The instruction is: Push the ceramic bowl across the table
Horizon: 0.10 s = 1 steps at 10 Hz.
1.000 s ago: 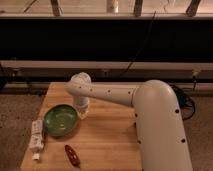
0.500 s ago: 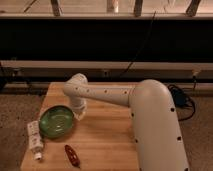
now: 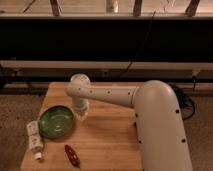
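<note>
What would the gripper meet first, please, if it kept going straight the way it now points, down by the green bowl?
Most likely the table itself: the gripper points down at the wood just right of the ceramic bowl. It seems to sit against the bowl's rim, though depth is unclear.

Green ceramic bowl (image 3: 56,121), upright, table's (image 3: 107,140) left, tool (image 3: 81,114) beside

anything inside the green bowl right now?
The ceramic bowl looks empty: only its glossy green inside shows. The gripper sits at its right rim on the table, hiding a bit of that edge. A white tube lies left, outside.
</note>
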Tool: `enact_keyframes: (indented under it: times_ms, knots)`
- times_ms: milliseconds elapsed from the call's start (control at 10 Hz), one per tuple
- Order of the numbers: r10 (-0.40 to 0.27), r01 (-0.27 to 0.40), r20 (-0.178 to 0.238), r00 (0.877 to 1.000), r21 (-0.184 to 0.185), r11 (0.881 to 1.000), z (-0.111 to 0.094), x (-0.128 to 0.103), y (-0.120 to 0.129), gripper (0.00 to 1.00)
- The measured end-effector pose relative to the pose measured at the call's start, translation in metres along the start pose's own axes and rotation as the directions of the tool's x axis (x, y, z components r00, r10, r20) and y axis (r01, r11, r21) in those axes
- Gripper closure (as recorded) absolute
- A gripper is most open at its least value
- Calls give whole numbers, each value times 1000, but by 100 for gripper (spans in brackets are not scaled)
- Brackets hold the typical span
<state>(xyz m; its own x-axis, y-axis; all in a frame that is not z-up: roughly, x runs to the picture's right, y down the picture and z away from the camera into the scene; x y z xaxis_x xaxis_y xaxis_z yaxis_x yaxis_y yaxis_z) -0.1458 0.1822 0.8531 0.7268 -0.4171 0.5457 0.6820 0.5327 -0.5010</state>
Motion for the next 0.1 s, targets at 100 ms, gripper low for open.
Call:
enact_keyframes:
  times_ms: [100]
  knots:
    - [-3, 3, 0, 1000, -1, 1000, 1, -4, -2, 100]
